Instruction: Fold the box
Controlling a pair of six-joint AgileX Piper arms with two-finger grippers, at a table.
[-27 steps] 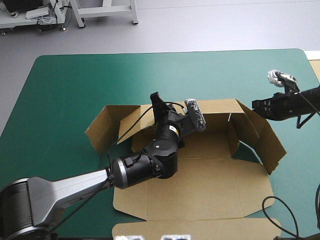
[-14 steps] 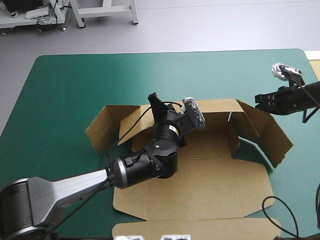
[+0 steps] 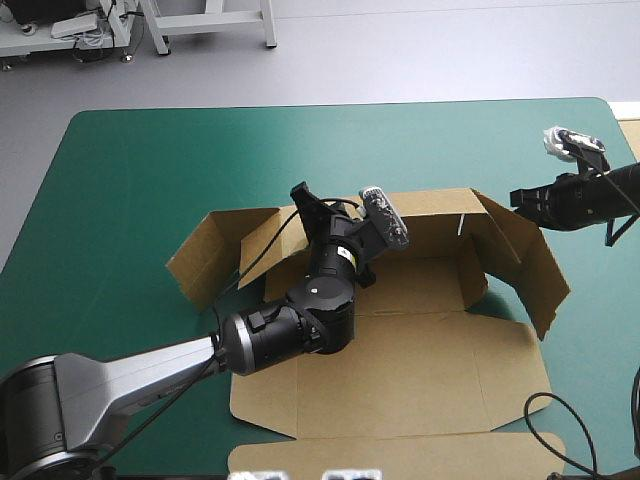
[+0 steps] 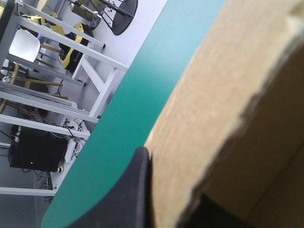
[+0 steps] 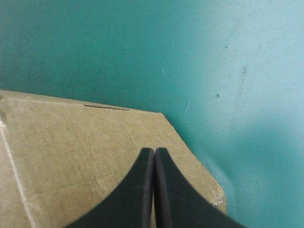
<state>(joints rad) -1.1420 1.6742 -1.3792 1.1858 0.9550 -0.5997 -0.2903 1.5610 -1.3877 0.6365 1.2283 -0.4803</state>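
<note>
The brown box point(image 3: 400, 370) lies open in mid-table, its back wall point(image 3: 430, 210) raised and its lid flat toward the near edge. My left gripper point(image 3: 305, 203) reaches over the back wall's left part and is shut on the box; in the left wrist view one black finger point(image 4: 137, 190) presses against the board point(image 4: 228, 109), and the other is hidden behind it. My right gripper point(image 3: 517, 196) hovers at the top of the box's right side flap point(image 3: 530, 265), fingers shut with nothing between them. In the right wrist view its tip point(image 5: 154, 152) stands over that flap's corner point(image 5: 71, 156).
The box's left side flap point(image 3: 205, 255) stands out at an angle over the teal-green cover point(image 3: 150, 170). A black cable loop point(image 3: 560, 430) lies near the table's front right corner. Bare cover stretches beyond the box to the far edge.
My right gripper edged to the right and slightly up, staying by the top of the right flap. The flap swung outward and came back in. My left gripper edged up and left with the back wall.
</note>
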